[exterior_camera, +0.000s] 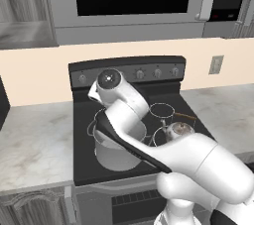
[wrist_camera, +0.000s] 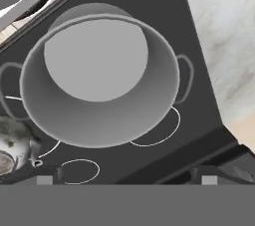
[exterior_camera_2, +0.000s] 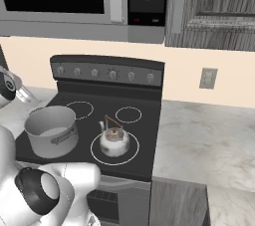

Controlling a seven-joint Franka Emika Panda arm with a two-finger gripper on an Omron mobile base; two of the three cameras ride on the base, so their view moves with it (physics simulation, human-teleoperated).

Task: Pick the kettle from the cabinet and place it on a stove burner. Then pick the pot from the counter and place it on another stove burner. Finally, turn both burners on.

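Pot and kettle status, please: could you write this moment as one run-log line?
pot: on front-left burner | kettle: on front-right burner | gripper: open, above pot, holding nothing | stage: both placed, knobs next

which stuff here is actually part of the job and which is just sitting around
Part of the job:
- pot, on the cooktop's front left
- kettle, on a large front burner ring
- stove knobs, along the back panel
- pincer, open above the pot

Just there:
- microwave
- wall outlet
- counter
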